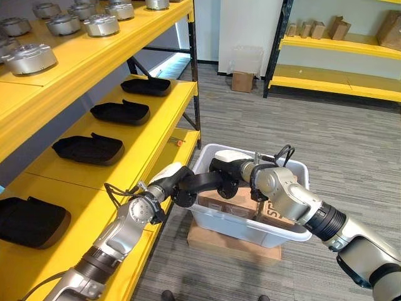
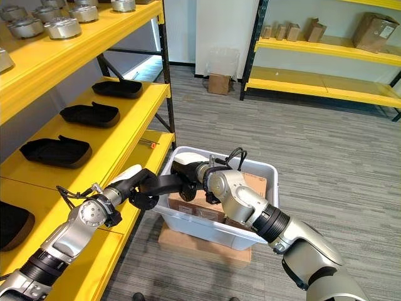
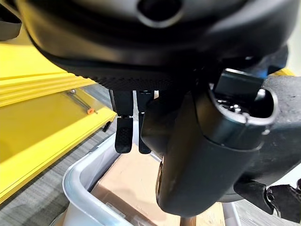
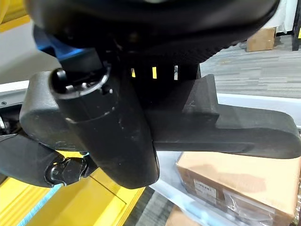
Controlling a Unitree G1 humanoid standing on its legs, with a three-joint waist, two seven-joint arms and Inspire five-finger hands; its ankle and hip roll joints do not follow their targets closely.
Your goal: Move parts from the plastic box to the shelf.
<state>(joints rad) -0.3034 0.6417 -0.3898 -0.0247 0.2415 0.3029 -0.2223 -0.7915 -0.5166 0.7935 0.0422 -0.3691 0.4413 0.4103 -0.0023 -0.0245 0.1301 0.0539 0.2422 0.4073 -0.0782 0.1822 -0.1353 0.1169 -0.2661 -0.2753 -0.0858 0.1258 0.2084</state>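
A long black moulded part (image 1: 203, 182) hangs over the left rim of the white plastic box (image 1: 285, 237), held from both ends. My left hand (image 1: 180, 189) is curled round its shelf-side end, and my right hand (image 1: 229, 170) is curled round the end over the box. In the right wrist view the thumb (image 4: 113, 136) lies across the black part (image 4: 230, 134). In the left wrist view the fingers (image 3: 123, 134) point down over the box rim (image 3: 77, 181). Beside my left arm is the yellow shelf (image 1: 150, 157).
Three similar black parts (image 1: 88, 149) (image 1: 120, 111) (image 1: 146, 86) lie along the middle shelf, and one more (image 1: 31, 221) sits nearer. Silver round parts (image 1: 28, 58) fill the upper shelf. Brown cartons (image 1: 241, 205) lie in the box, which rests on flat cardboard (image 1: 213, 243). A second yellow rack (image 1: 338, 81) stands far right.
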